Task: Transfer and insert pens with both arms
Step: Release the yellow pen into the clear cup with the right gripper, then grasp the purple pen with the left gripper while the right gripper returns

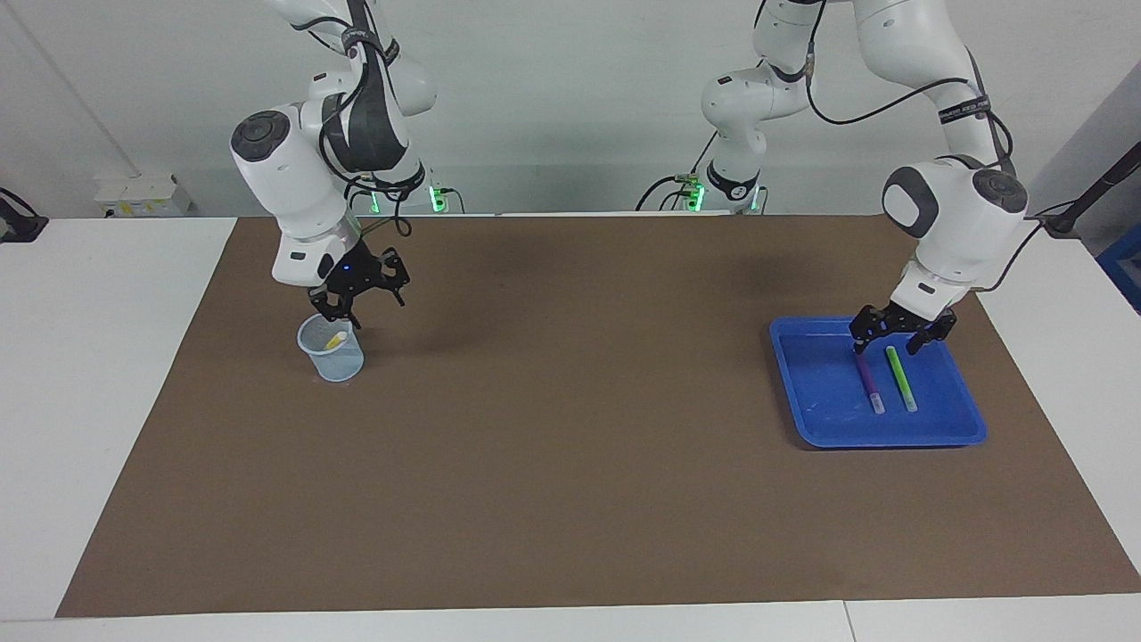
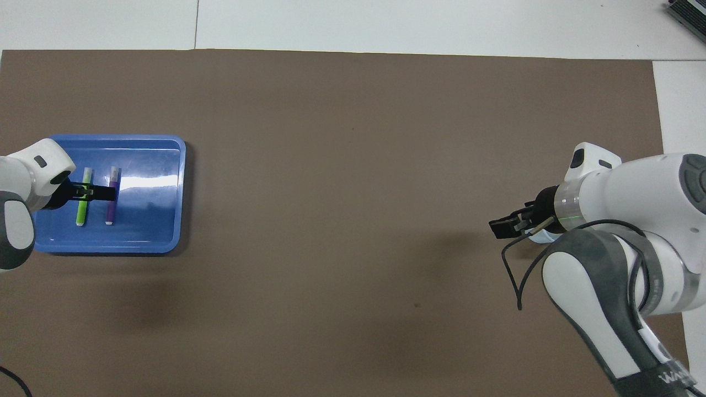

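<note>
Two pens [image 1: 869,382] in tray [image 1: 807,406], one in cup [image 1: 331,349]

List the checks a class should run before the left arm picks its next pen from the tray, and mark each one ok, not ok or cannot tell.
1. Yellow pen in the cup: ok.
2. Purple pen and green pen lying apart in the blue tray: ok.
3. Left gripper over the tray, above the pens' ends nearer the robots: ok.
4. Left gripper centred on one pen: not ok, it spans both.
5. Left gripper holding nothing: ok.
6. Right gripper clear of the cup: cannot tell, it hangs just above the rim.
</note>
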Controlling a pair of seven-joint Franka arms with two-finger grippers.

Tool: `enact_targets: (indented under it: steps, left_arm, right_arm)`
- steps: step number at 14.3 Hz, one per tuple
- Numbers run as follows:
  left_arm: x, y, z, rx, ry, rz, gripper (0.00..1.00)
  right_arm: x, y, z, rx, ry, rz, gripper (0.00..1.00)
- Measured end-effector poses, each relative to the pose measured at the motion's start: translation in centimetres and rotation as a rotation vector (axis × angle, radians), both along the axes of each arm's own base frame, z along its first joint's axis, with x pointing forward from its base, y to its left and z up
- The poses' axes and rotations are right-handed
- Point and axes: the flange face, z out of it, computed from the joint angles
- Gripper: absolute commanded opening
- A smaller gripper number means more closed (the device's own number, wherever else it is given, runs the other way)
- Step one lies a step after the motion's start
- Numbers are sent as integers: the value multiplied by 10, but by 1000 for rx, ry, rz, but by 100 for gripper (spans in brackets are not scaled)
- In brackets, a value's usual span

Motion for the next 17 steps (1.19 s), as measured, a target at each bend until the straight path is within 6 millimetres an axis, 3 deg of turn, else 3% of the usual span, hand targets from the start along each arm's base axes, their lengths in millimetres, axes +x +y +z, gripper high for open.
enact_targets:
  steps: [3,5,7,8,9,13,15,17]
  left_arm:
    - [5,0,-32,-7,22,-4,100]
    - [6,-1,-39,-10,32,-5,100]
    - [6,-1,-39,-10,32,-2,87]
    - [6,-1,-39,-10,31,2,71]
    - [6,-1,-40,-11,32,4,62]
    - [6,-1,-46,-13,40,7,51]
    - [6,-1,-48,-13,39,9,28]
    - [7,-1,-46,-12,33,10,13]
  right_arm:
    - [-3,21,1,72,43,-145,94]
    - [-5,36,2,106,72,-230,94]
    - [-8,51,3,122,97,-296,94]
    - [-10,58,4,130,109,-325,94]
    - [-11,64,4,138,119,-348,94]
    - [-13,78,6,144,125,-403,94]
    - [-14,88,9,154,120,-448,94]
    - [-15,102,12,189,126,-502,94]
